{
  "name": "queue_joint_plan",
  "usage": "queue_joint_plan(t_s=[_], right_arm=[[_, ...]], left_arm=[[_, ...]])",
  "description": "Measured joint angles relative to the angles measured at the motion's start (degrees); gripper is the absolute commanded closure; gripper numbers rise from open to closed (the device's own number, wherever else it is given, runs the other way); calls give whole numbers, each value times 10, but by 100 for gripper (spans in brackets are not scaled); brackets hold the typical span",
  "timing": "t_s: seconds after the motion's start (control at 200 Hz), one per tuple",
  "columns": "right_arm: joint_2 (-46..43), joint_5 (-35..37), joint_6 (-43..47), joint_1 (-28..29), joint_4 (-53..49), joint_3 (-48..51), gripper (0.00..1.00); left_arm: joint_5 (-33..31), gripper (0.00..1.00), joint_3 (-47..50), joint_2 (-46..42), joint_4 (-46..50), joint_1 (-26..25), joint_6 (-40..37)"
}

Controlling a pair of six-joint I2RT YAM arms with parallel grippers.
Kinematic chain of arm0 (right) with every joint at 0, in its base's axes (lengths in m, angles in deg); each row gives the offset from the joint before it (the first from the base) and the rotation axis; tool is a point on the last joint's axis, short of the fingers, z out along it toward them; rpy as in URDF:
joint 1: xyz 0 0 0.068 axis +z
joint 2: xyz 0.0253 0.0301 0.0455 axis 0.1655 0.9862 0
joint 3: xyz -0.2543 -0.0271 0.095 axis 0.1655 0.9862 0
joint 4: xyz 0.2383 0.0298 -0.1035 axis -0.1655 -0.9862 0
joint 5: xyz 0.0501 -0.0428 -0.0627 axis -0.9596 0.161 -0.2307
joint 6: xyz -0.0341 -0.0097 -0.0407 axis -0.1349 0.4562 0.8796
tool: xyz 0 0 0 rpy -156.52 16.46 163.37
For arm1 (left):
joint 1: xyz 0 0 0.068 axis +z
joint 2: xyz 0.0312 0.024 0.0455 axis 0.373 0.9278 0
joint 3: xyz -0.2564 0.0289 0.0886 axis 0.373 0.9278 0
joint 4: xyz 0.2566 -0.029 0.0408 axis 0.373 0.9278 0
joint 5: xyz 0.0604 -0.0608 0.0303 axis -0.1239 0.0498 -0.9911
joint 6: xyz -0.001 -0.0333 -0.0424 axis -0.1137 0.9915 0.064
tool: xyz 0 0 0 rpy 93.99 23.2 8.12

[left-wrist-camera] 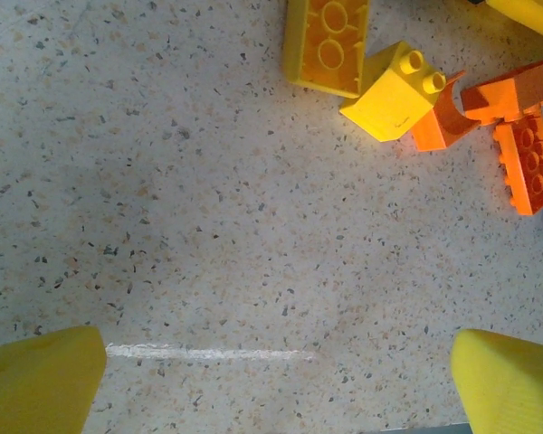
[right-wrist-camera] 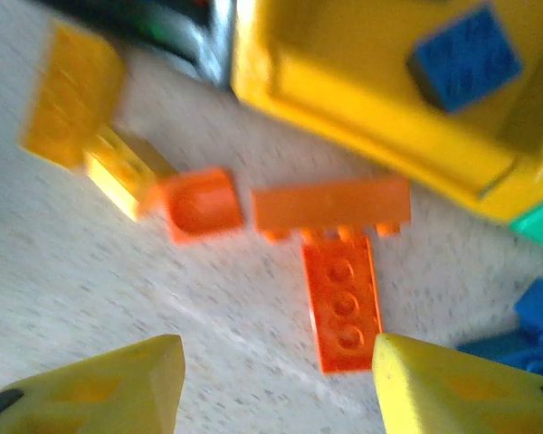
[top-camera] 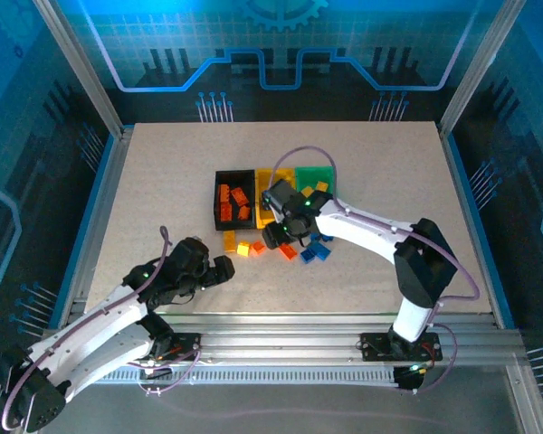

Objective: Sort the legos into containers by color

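Nearest the camera on the left, the left arm (top-camera: 100,325) reaches in from the near left corner of the bench (top-camera: 163,181). The left jaws are spread wide and empty, both yellow fingertips (left-wrist-camera: 36,380) over bare surface. They sit just short of the pile, probably so the other arm has room to work.

Right of them, the loose legos lie mid-bench, just in front of the bins. A yellow plate (left-wrist-camera: 328,41) comes first, beside a yellow cube (left-wrist-camera: 394,89), then orange pieces, then blue bricks (top-camera: 315,251) furthest right.

Behind the pile, three bins stand in a tight row. The black bin (top-camera: 217,199) holds orange bricks, the yellow bin (top-camera: 276,176) holds at least one blue brick (right-wrist-camera: 463,54), and the green bin (top-camera: 315,172) holds yellow ones. Each colour seems to have its own bin.

From the near right, the right arm (top-camera: 371,226) bends over the pile. The right jaws are open with nothing in them, poised above a flat orange plate (right-wrist-camera: 342,303) that lies hollow side up, closer to the right-hand fingertip. They look lined up to pick that plate for the black bin.
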Motion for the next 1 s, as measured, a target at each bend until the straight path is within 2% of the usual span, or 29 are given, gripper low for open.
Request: queue_joint_plan(t_s=[0.2,0.585,0.695,0.891,1.001], right_arm=[[38,31,16,1,-7,16,36],[119,86,39,11,-4,-14,37],[128,92,41,19,-4,-19,42],[124,83,38,22,6,-11,59],[101,75,34,24,17,17,64]], left_arm=[[0,1,0,3,0,1,0],[0,1,0,3,0,3,0],[0,1,0,3,0,3,0],[0,1,0,3,0,3,0],[0,1,0,3,0,3,0]])
